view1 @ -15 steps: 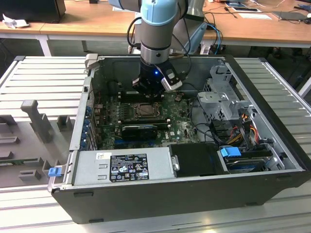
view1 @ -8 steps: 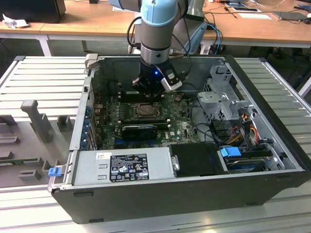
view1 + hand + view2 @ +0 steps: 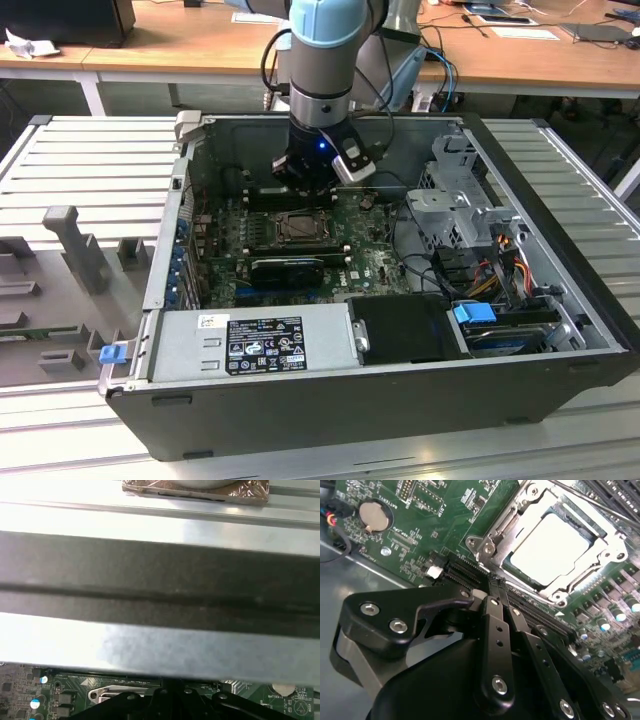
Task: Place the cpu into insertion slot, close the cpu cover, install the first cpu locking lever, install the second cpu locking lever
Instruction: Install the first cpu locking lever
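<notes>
In the second wrist view the gripper [image 3: 496, 587] fills the lower half of the frame. Its two black fingers [image 3: 495, 630] lie pressed together, side by side, and nothing sits between them. The tips end low over the green board [image 3: 420, 535], just short of the socket's near corner; whether they touch the board cannot be told.

Just past the tips, in the upper right of that frame, the cpu [image 3: 547, 545] lies flat in the insertion slot [image 3: 490, 527]. The cpu cover [image 3: 607, 547] lies down around it, and the pale chip shows through its window. A thin metal rod crosses the top right corner; what it is stays unclear. A round coin cell [image 3: 372, 516] sits at upper left.

In the exterior view the arm [image 3: 322, 60] comes down from the top centre into the open computer case [image 3: 560, 190]. The gripper [image 3: 312, 186] hangs just above the slot [image 3: 301, 228] at the frame's centre, and its tips are hidden behind its own body there. A grey labelled box [image 3: 255, 340] lies along the case's near wall.

In the first wrist view the case wall [image 3: 160, 580] blocks most of the frame; a strip of board shows along the bottom edge.
</notes>
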`<state>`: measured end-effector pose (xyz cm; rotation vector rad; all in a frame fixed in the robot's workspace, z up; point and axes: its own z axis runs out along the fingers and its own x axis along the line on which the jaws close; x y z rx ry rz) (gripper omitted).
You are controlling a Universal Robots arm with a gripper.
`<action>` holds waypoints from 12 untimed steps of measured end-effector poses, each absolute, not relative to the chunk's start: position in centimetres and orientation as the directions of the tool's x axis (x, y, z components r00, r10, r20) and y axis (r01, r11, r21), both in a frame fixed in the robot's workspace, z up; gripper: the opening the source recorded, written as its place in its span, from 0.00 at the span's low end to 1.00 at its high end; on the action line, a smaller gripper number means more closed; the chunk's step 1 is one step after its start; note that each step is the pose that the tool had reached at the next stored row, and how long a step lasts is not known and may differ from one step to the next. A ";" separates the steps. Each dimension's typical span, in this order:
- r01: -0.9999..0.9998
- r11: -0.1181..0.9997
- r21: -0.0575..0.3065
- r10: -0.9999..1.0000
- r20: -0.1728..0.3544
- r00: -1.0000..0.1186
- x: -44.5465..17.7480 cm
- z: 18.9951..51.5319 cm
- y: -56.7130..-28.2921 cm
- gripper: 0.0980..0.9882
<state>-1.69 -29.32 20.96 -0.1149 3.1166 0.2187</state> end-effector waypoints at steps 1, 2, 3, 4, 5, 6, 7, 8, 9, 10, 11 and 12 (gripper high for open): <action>-0.074 0.988 0.139 -0.072 -0.020 -0.997 -1.7 21.2 -29.3 0.01; -0.074 0.988 0.139 -0.072 -0.020 -0.997 -1.7 21.4 -29.3 0.01; -0.074 0.988 0.139 -0.072 -0.020 -0.997 -1.7 21.6 -29.3 0.01; -0.075 0.987 0.139 -0.072 -0.020 -0.997 -1.7 21.7 -29.3 0.01; -0.074 0.988 0.139 -0.072 -0.020 -0.997 -1.7 21.9 -29.3 0.01; -0.074 0.988 0.139 -0.072 -0.020 -0.997 -1.7 22.1 -29.3 0.01; -0.074 0.988 0.139 -0.072 -0.020 -0.997 -1.7 22.2 -29.3 0.01; -0.074 0.987 0.139 -0.072 -0.020 -0.997 -1.8 22.3 -29.3 0.01; -0.074 0.988 0.139 -0.072 -0.020 -0.997 -1.8 22.6 -29.3 0.01; -0.074 0.988 0.139 -0.072 -0.020 -0.997 -1.8 22.8 -29.3 0.01; -0.074 0.988 0.139 -0.072 -0.020 -0.997 -1.8 22.9 -29.3 0.01; -0.074 0.988 0.139 -0.072 -0.020 -0.997 -1.8 22.9 -29.3 0.01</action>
